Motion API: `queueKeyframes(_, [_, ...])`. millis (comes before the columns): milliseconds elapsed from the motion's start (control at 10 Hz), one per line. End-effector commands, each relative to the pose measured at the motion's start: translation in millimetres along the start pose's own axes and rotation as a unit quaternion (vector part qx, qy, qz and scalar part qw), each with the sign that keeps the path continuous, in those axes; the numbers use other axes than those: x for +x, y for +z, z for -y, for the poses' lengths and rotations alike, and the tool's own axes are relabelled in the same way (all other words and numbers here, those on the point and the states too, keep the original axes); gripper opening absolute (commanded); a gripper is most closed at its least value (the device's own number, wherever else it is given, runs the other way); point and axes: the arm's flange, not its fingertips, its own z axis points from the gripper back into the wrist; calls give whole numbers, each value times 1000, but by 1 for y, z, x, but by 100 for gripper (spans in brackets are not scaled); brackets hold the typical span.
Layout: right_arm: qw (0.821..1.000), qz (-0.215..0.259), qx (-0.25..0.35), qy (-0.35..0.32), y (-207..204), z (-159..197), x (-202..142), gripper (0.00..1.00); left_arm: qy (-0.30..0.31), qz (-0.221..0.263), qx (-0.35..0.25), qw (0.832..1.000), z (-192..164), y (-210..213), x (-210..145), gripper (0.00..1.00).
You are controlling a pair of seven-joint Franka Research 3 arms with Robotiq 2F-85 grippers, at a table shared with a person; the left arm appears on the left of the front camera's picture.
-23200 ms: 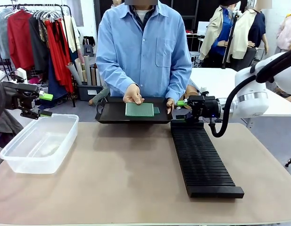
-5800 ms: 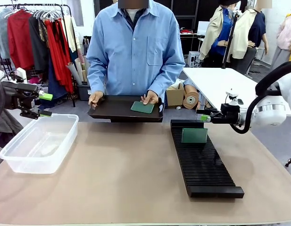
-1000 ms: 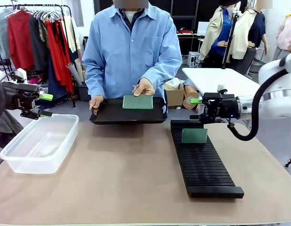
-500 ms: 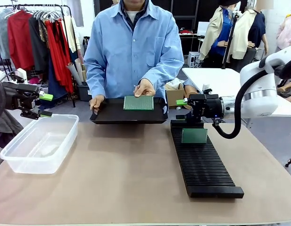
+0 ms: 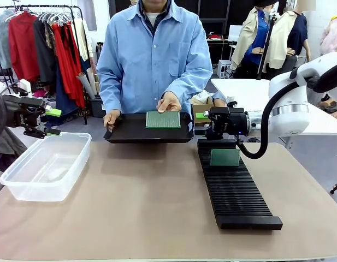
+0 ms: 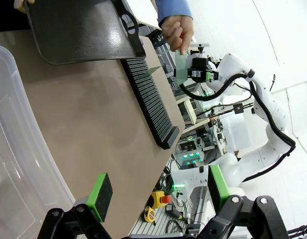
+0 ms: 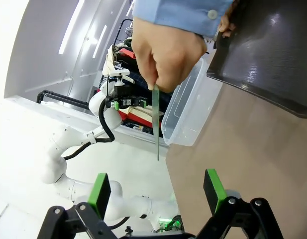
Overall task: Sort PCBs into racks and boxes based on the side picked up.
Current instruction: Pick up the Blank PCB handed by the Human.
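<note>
Leftward travel by the right gripper (image 5: 201, 123) is the change over the last half second; it now sits close to the right end of the black tray (image 5: 130, 131), just past the far end of the rack (image 5: 239, 196).

On the brown bench (image 5: 130, 207), the rack runs near to far on the right side. The clear box (image 5: 42, 188) lies at the left with nothing in it. One PCB (image 5: 225, 157) stands upright in a slot close to the rack's far end.

Over the box's far left corner hangs the left gripper (image 5: 52, 121), its green pads spread wide and holding nothing. The right gripper's jaws are also wide and hold nothing; in its wrist view a second PCB (image 7: 157, 124) shows edge-on, well ahead of the pads.

At the far edge, the person's hand (image 5: 168, 102) pinches that second PCB by its top edge and holds it upright over the tray. The person's other hand (image 5: 110, 118) grips the tray's left end.
</note>
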Motion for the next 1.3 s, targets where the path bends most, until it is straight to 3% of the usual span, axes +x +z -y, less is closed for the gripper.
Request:
queueKeyframes(0, [1000,2,3,15,-18,3,9,100,6,3,1,1000,2,0,1,100])
queueKeyframes(1200, [999,9,17,43,-76,5,40,100,6,3,1,1000,2,0,1,100])
